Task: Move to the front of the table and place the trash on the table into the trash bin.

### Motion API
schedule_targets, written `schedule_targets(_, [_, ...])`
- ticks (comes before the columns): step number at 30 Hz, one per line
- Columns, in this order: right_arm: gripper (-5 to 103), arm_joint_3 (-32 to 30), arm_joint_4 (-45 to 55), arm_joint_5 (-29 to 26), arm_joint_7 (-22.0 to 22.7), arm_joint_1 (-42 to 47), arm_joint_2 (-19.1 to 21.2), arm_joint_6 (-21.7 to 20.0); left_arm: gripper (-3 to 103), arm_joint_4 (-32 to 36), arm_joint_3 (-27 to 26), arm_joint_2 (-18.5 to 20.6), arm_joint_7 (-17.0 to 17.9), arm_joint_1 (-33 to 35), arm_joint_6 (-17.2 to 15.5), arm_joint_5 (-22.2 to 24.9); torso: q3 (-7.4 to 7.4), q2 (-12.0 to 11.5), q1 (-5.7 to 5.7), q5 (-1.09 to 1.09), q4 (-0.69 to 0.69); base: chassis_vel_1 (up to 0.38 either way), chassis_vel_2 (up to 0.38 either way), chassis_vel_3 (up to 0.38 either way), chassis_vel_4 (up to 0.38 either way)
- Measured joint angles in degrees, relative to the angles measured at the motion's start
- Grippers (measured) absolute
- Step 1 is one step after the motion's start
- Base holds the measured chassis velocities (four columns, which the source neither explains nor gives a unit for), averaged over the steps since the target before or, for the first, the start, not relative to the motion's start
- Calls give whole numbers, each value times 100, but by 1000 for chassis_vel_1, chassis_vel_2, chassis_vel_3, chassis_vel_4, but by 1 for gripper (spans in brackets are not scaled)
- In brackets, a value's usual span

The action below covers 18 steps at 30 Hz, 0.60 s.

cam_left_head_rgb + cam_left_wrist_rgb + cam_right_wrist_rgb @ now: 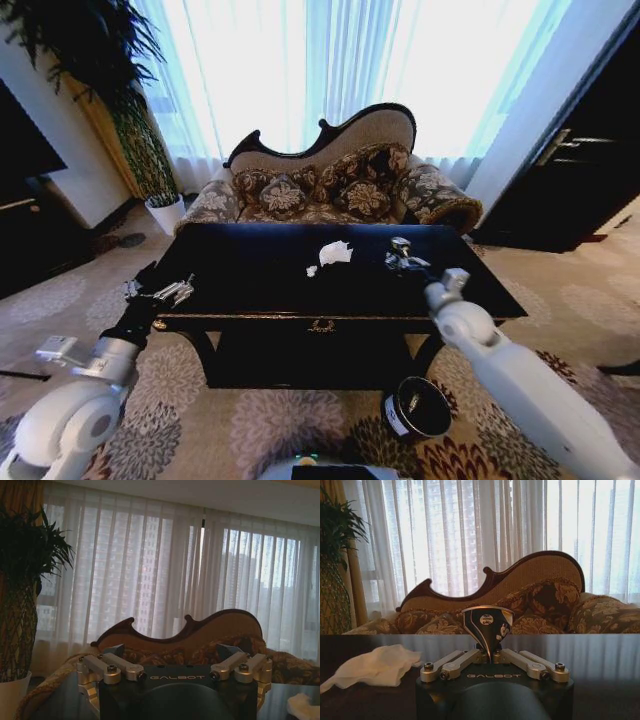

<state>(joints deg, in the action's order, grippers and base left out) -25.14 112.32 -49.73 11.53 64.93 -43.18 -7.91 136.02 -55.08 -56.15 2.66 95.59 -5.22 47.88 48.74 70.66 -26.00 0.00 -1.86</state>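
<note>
In the head view, we see the table, dark and shiny, right in front of us. A white tissue wad lies near the middle of it, with 1 tiny white scrap just beside it. The right gripper is over the right part of the table, and a silvery-dark wrapper sits between its fingers. The left gripper hangs at the table's left front corner. The trash bin stands on the carpet below the table's right front side. A sofa is behind the table.

In the left wrist view, we see the left gripper with its 2 fingers spread wide apart and nothing between them. The tissue wad shows at the edge.

In the right wrist view, the right gripper has its fingers pressed onto the wrapper, pinching its narrow end above the table. The tissue wad lies well apart from it.
</note>
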Motion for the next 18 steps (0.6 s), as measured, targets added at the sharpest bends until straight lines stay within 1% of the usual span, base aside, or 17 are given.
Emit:
schedule_targets(2, [0,-401,293,12,-75,481,-101,49,100,0,0,1,0,0,0,0,0,0,1,-2,1,0,0,0,0])
schedule_targets(3, [0,-401,293,12,-75,481,-101,49,100,0,0,1,0,0,0,0,0,0,1,-2,1,0,0,0,0])
schedule_targets(6, [0,-945,638,15,-176,1059,-291,117,100,0,0,0,1,0,0,0,0,0,1,-1,0,0,0,0,0])
schedule_targets(7, [0,-945,638,15,-176,1059,-291,117,100,0,0,0,1,0,0,0,0,0,1,-1,0,0,0,0,0])
schedule_targets(12, [0,-1953,1104,11,-405,1873,-573,308,100,0,0,0,1,0,0,0,0,0,0,-1,1,0,0,0,0])
schedule_targets(13, [0,-1953,1104,11,-405,1873,-573,308,100,0,0,0,1,0,0,0,0,0,0,-1,1,0,0,0,0])
schedule_targets(16, [0,-2493,1244,85,-615,2395,-806,579,100,0,0,0,1,0,0,0,0,0,1,-2,0,0,0,0,0])
schedule_targets(17, [0,-2582,1261,117,-661,2533,-871,671,100,0,0,0,1,0,0,0,0,0,1,0,0,0,0,0,0])
schedule_targets(18, [0,-2582,1261,117,-661,2533,-871,671,100,0,0,0,1,0,0,0,0,0,1,0,0,0,0,0,0])
